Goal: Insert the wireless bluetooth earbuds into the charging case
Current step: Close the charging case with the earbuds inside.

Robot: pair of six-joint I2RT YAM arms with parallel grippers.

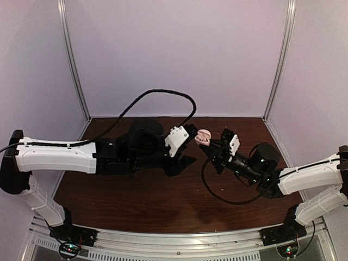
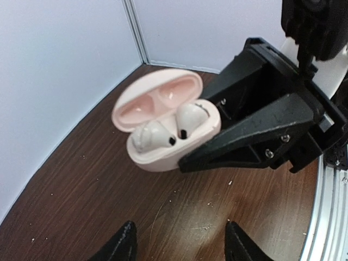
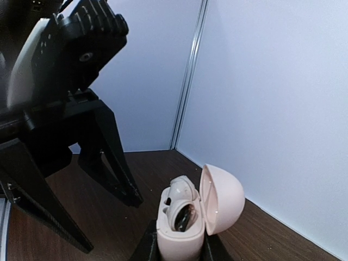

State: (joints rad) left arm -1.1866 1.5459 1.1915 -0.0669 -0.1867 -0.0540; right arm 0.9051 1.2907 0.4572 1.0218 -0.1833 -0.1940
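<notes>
right hand (image 3: 179, 251): pinching the base of the pale pink oval plastic charging case (image 2: 157, 157)
case lid: swung open (two whitish rounded earbuds (image 2: 154, 136) sit in the sockets)
left hand (image 2: 180, 225): spread wide, empty, near the case
dark brown wooden desk (image 2: 81, 206): beneath both

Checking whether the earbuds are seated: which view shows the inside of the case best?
The left wrist view: it looks straight into the open pink case, with two white earbuds visible in it. The right wrist view sees the case side-on, its inside partly hidden. The top view shows only a small pink shape.
</notes>
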